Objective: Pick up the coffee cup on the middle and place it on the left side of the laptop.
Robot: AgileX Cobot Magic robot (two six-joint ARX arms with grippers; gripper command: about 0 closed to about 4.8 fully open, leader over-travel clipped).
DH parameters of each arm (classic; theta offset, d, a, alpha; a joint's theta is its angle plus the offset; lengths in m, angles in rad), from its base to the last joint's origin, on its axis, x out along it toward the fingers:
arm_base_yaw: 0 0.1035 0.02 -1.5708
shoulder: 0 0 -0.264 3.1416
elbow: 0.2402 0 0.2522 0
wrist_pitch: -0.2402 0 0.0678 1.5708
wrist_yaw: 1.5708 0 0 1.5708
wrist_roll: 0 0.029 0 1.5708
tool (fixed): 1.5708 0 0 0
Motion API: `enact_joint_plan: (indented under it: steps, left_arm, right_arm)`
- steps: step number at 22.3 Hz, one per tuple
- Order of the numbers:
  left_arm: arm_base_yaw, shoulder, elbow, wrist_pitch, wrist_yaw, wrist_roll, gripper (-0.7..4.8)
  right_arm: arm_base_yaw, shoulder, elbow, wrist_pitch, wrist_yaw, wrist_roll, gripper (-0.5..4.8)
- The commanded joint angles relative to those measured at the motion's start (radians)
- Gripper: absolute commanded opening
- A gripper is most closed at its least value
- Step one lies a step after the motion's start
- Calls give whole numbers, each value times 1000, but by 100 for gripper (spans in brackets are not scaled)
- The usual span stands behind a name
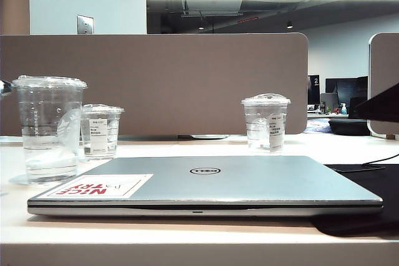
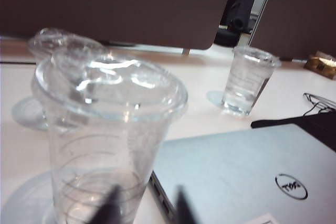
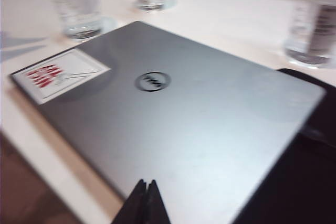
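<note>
Cup point(image 1: 47, 130): tall clear plastic, flat clear lid, a little water at the bottom; stands upright on the surface point(image 1: 187, 235) just beside the laptop's left front corner, on the sticker side.
Laptop point(image 1: 212, 185): silver-grey, lid shut, round logo mid-lid, lying flat; its right part sits on a black mat point(image 1: 368, 197).
Sticker point(image 1: 100, 186): white with red letters, on the lid's near left corner.
Left gripper point(image 2: 144, 205): just in front of the cup's lower wall; two dark blurred fingers point(image 2: 109, 205) show apart, with a gap between them. One tip overlaps the cup's base in the left wrist view, the other lies over the laptop edge; I cannot tell whether they touch the cup, and nothing is clearly held.
Right gripper point(image 3: 146, 200): above the laptop's lid, fingers pressed together, holding nothing.
Left labelled cup point(image 1: 101, 130): shorter, white label, behind and just beside the tall cup.
Right labelled cup point(image 1: 266, 123): shorter, white label, behind the laptop, well apart from the other two.
Divider point(image 1: 156, 82): grey-brown panel along the back of the surface.
</note>
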Motion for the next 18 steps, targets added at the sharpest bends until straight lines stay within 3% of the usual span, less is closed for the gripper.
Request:
enact_joint_plan:
  steps: [1, 8, 15, 18]
  left_arm:
    - [1, -40, 2, 3, -28, -38, -3]
    - [-1, -192, 2, -157, -89, -90, -3]
    - [-1, -442, 3, -444, -183, -14, -3]
    - [-2, -589, 3, -584, -272, -6, -3]
  right_arm:
    - [-71, -5, -4, 18, 1, 1, -5]
    - [-251, -105, -4, 18, 1, 1, -5]
    - [-420, -152, -4, 18, 1, 1, -5]
    - [-492, -186, -4, 19, 1, 1, -5]
